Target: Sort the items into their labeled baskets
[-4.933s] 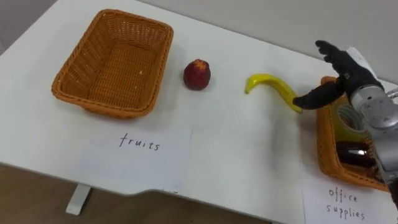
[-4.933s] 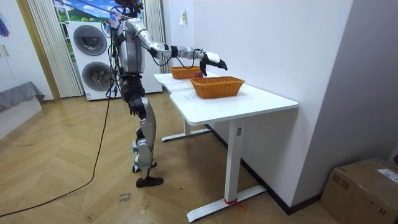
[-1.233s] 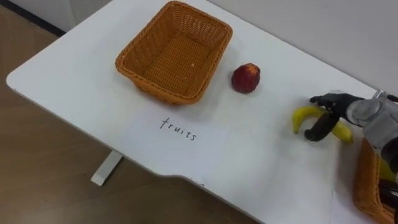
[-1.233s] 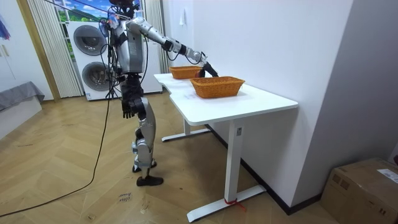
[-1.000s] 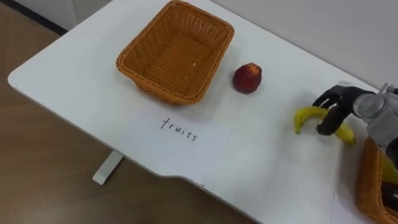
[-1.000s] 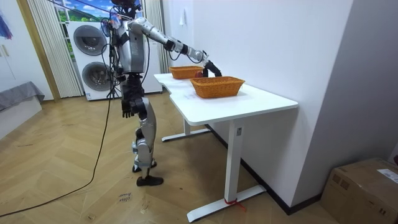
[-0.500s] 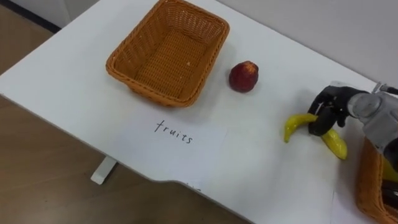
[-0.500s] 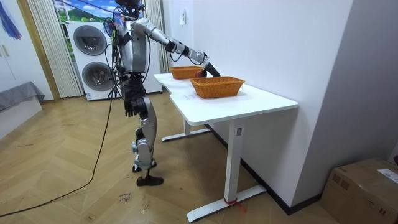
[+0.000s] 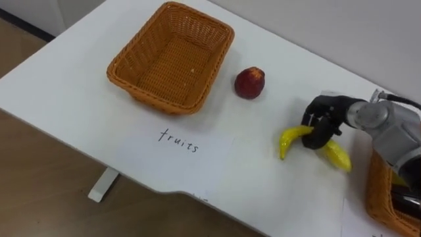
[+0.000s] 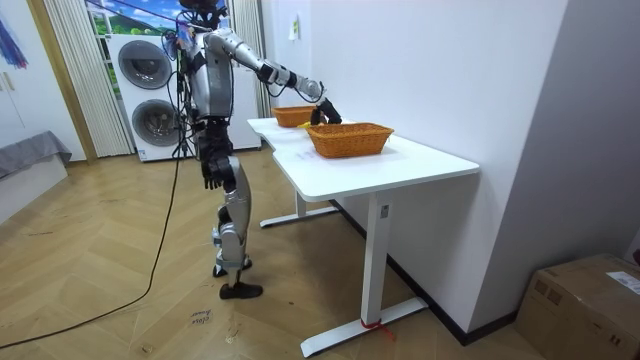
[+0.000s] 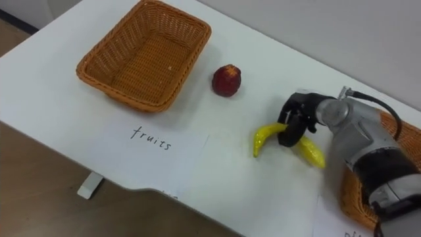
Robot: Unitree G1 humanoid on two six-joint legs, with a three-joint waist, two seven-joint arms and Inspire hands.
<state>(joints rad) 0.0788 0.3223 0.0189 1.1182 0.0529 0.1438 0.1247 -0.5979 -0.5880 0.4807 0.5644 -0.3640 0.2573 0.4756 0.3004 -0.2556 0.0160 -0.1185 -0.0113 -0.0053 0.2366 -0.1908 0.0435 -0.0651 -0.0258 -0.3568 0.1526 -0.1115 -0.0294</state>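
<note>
One banana [image 9: 291,135] lies right of the fruits basket [image 9: 158,99], past the apple [image 9: 250,82]. Right hand [image 9: 322,124] clenched round its middle. Left hand [image 10: 208,172] well clear of the basket, grip open.

Curved yellow banana [image 9: 290,137] on the surface [image 9: 66,89], clasped mid-length in right robot hand [image 9: 320,125]; red apple [image 9: 250,82] beside wicker basket [image 9: 158,96].

A white table [image 9: 59,79] stands near stacked washing machines [image 10: 145,90].
</note>
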